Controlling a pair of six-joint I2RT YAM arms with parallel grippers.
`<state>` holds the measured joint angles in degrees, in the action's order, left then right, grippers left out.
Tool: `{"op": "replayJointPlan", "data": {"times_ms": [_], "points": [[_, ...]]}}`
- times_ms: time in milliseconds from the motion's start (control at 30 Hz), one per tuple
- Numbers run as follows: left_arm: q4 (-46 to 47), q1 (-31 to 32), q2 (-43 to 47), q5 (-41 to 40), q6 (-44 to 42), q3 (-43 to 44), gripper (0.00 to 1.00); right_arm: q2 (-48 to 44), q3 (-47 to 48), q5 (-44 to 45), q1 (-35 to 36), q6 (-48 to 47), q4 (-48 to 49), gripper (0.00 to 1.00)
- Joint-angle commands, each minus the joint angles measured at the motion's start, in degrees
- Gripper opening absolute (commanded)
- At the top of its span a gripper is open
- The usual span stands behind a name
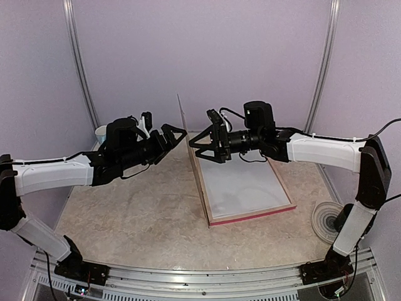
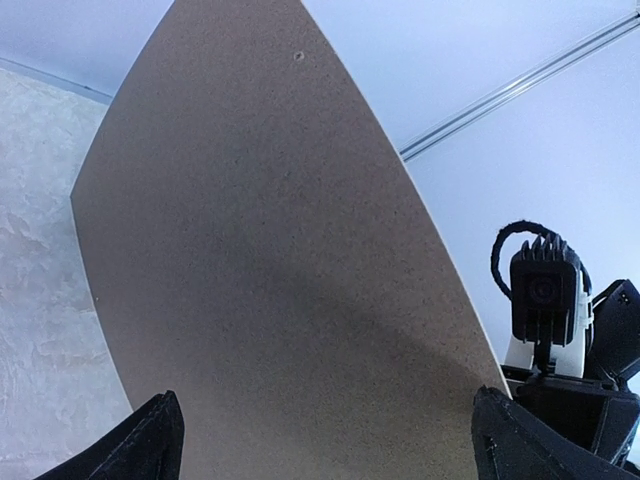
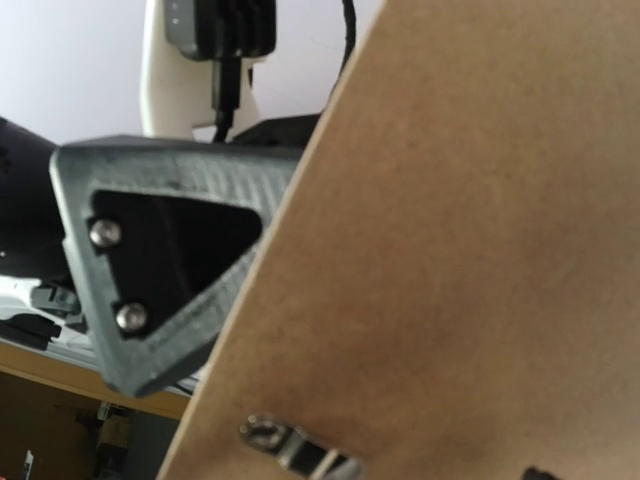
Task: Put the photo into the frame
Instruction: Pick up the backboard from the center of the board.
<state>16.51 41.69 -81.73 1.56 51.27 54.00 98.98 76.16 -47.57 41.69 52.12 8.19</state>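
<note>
The worktop [image 1: 138,219] is mottled beige, and the arms cover its far part.

The frame [image 1: 250,216] lies flat on it, right of centre. Only its near rail shows pink. The field inside it is pale and blank, and whether that is glass, mat or paper cannot be told. The photo cannot be made out in any view.

A brown board [image 2: 300,250] stands on edge along the frame's left rail. From above it shows as little more than a thin sliver. It fills most of the left wrist view and cuts off the right half of the right wrist view.

The left pincer [image 2: 320,430] is spread wide, facing the board's flat side. Only its two fingertips show, at the bottom corners of its view. Whether they touch the board is unclear.

The right pincer [image 1: 200,145] is also wide, at the board's other face. Its own fingers do not show clearly in its view, so contact cannot be judged.

A round disc [image 1: 329,219] lies at the right, partly behind the right arm.

A pale cup [image 1: 100,132] peeks out behind the left arm.

A blurred metal clip [image 3: 290,445] sits on the board, cut off at the bottom edge.
</note>
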Motion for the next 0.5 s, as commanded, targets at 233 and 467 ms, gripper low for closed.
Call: {"op": "replayJointPlan", "data": {"times_ms": [233,467], "points": [[2.56,0.29,2.26,1.48,1.08,2.62,0.99,0.24,-0.93,-0.11,-0.30,-0.71,-1.37,0.86],[2.00,0.78,1.31,1.41,1.20,5.33,0.99,0.56,-1.02,-0.31,-0.32,-0.45,-0.71,0.86]]}}
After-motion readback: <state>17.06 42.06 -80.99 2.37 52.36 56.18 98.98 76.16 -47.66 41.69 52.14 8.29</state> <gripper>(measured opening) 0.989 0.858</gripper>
